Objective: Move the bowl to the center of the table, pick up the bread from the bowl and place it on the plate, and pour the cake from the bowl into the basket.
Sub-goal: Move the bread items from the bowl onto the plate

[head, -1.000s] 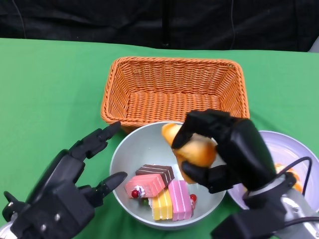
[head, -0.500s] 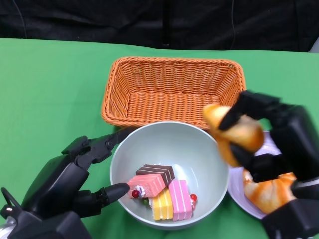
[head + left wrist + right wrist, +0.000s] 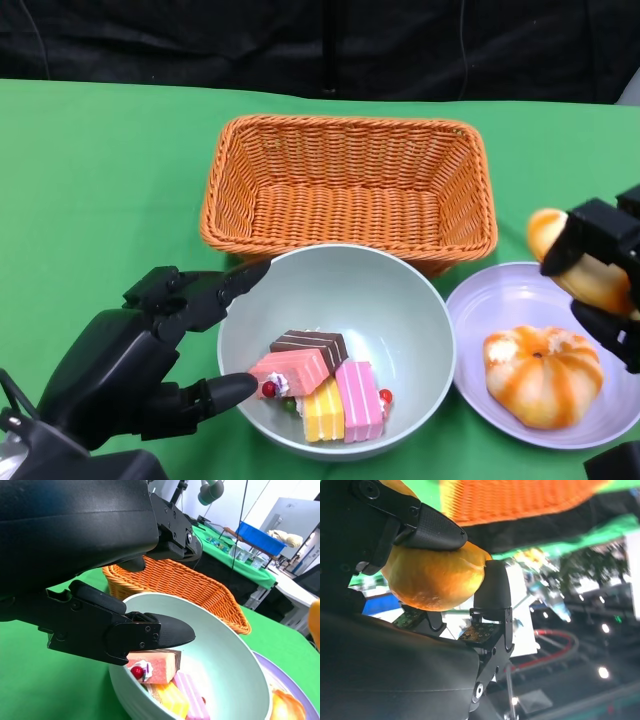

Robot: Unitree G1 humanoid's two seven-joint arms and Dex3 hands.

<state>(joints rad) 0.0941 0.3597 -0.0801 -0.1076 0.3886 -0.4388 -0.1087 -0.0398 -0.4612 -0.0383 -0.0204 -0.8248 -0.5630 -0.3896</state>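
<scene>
Bread-to-plate step is on: the right hand grips a golden bread roll at the right edge of the frame, above the far rim of the purple plate. Next it needs to lower and let go beside the round bun. The left hand sits spread at the lower left, fingertips at the bowl rim, holding nothing; cakes wait inside, basket just behind.

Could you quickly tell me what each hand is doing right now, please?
Left hand: open, holding nothing, fingers spread at the rim of the bowl.
Right hand: closed on the bread, next to the plate.
</scene>
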